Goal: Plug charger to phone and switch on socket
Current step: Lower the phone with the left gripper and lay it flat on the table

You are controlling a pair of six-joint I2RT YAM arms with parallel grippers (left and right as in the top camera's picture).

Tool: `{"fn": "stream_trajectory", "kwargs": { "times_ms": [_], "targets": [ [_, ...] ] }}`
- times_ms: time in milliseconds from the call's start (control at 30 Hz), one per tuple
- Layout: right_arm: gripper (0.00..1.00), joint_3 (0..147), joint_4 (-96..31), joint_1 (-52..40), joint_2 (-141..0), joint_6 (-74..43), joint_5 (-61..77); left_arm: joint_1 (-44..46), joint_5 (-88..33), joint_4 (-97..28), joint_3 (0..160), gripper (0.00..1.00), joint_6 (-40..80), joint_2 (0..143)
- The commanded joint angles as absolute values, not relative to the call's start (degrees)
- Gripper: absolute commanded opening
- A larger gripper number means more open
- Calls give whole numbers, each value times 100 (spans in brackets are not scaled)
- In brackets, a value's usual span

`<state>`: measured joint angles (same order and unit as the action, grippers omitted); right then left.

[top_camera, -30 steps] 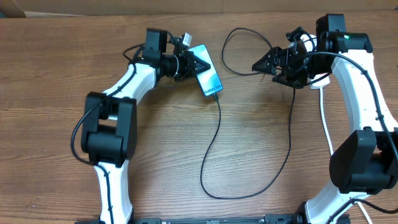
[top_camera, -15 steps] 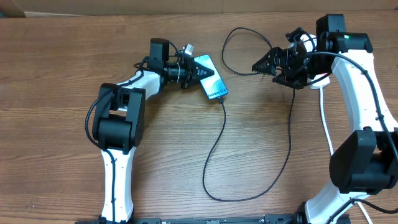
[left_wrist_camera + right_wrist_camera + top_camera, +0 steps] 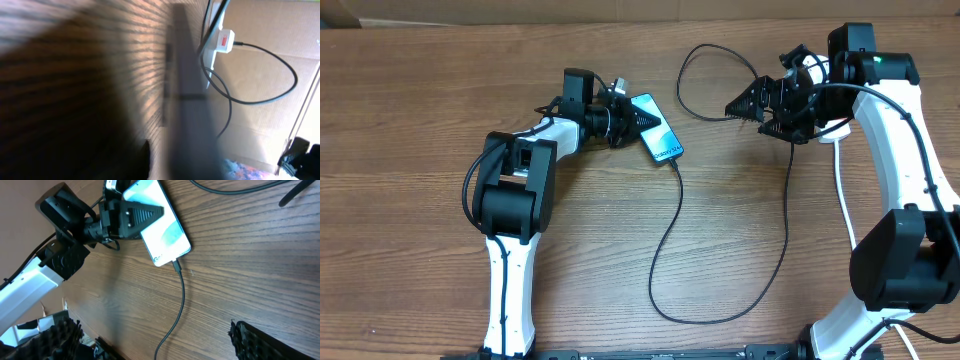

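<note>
Left arm (image 3: 510, 190) elbow-bent, reaching rightward, end effector (image 3: 636, 113) over phone (image 3: 664, 139) top

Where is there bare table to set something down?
Bare table left of the left arm, and inside the charger loop at centre. Crowded up top, between the phone and right gripper.

Overhead: straight down, whole table (image 3: 420, 230). L wrist: v. close, blurred. R wrist: higher; shares phone (image 3: 167, 235) w/ overhead.
</note>
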<state>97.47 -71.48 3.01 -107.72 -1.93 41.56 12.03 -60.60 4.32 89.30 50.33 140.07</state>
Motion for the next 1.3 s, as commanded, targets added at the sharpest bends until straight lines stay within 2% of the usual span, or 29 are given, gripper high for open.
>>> {"fn": "stream_trajectory", "kwargs": {
  "times_ms": [0,67,167,300,600,667,700,967,1267],
  "targets": [
    [97,9870,-7144,301,-10683,-215,4160,1201,-5975,454,9013,36,4925,13992],
    [97,9870,-7144,301,-10683,-213,4160,1194,-5979,451,9013,51,4925,13992],
    [97,9870,-7144,301,-10683,-213,4160,1186,-5983,451,9013,52,4932,13990],
    [98,9870,-7161,301,-10683,-213,4160,1105,-5968,314,9013,53,4928,13990],
    [98,9870,-7164,301,-10683,-211,4160,814,-5505,-576,9017,49,4622,13937],
    [98,9870,-7164,301,-10683,-211,4160,751,-5144,-1074,9017,49,4364,13845],
    [98,9870,-7161,301,-10683,-211,4160,720,-4571,-1671,9019,49,3992,13666],
    [99,9870,-7161,301,-10683,-191,4160,714,-2370,-3070,9028,54,3135,12790],
    [99,9870,-7168,301,-10683,-196,4158,701,-1940,-3826,9380,52,2954,11966]
  ]
}}
